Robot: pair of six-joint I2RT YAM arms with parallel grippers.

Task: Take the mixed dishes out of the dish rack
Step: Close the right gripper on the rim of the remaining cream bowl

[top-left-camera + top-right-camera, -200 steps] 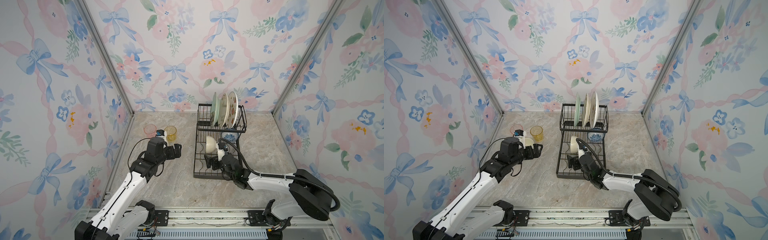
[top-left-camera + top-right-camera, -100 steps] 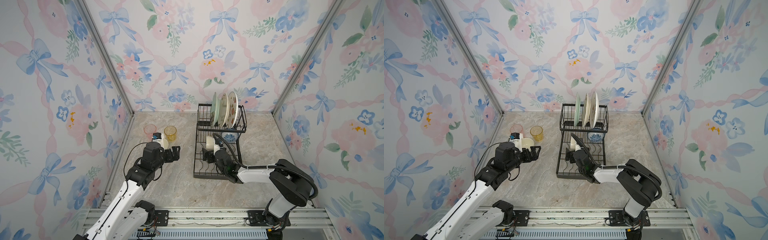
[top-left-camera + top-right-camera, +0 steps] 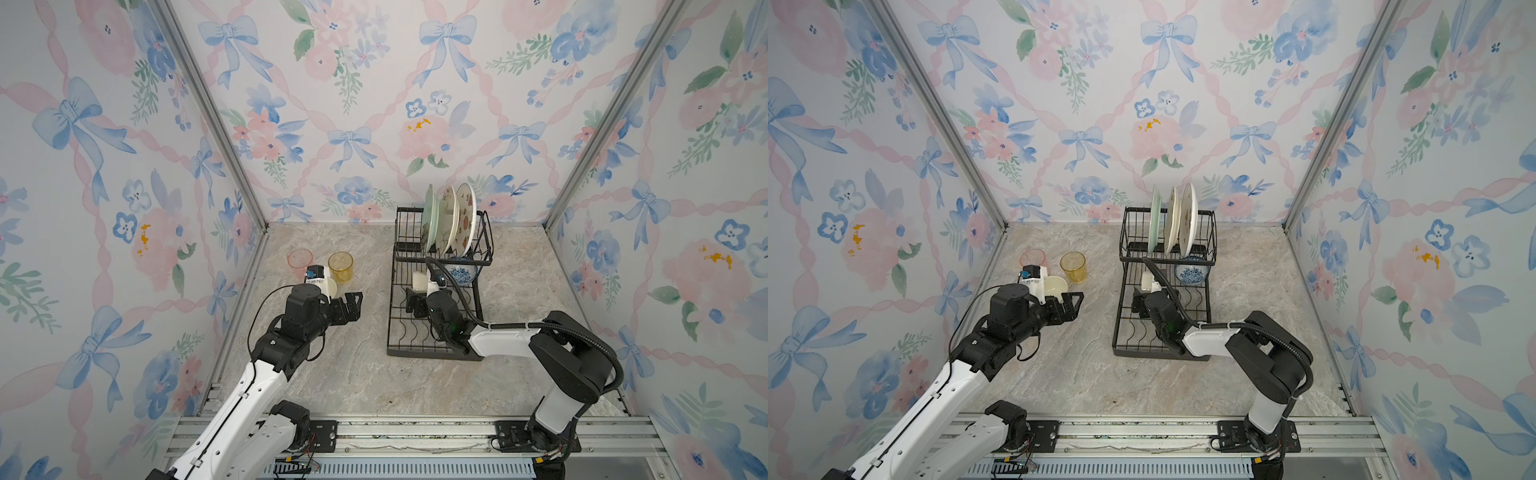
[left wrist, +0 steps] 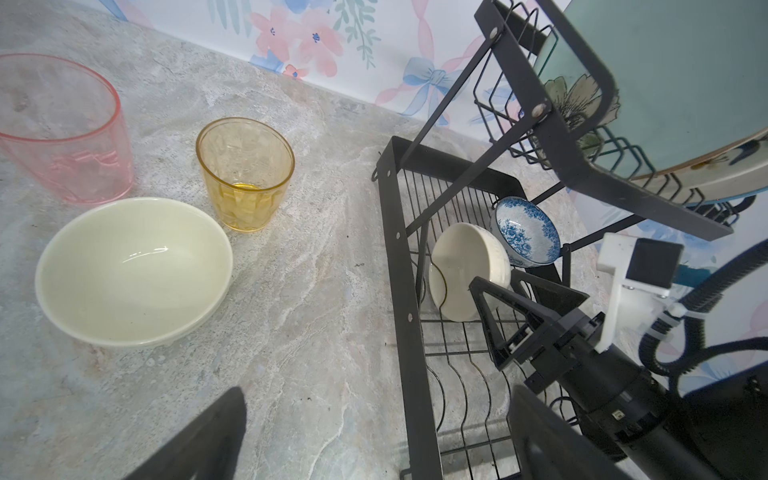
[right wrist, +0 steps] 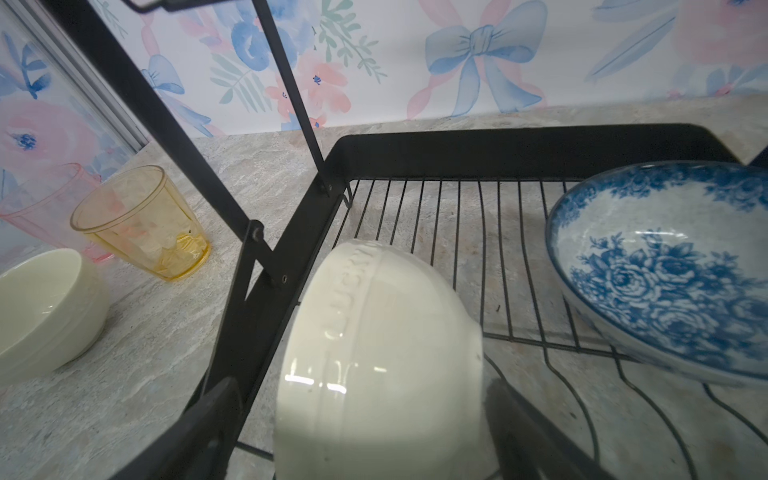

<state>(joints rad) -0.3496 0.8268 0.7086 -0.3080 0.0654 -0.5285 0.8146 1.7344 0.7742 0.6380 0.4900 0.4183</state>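
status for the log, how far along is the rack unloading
Done: pink tumbler, amber tumbler and one cream bowl stand on the table. In hand: the open right end effector straddles the second cream bowl in the rack. Left: blue-patterned bowl, three plates.

A: Where do we find the dish rack (image 3: 391,307)?
B: On the surface (image 3: 374,374), right of the middle, upper shelf (image 3: 409,248) at the back. We count three plates (image 3: 449,220) upright in that shelf.
A: And in the lower tray (image 3: 432,354)?
B: We see the rear bowl (image 3: 462,272) under the shelf, back right, and the tipped bowl (image 3: 419,281) just left of it. The right pincer (image 3: 417,302) sits before the tipped bowl, one finger either side.
A: Left of the rack?
B: We see the wall-side tumbler (image 3: 300,259) and the rack-side tumbler (image 3: 340,266) side by side, the third bowl (image 3: 1055,286) just before them, and the left pincer (image 3: 351,307) between that bowl and the rack.
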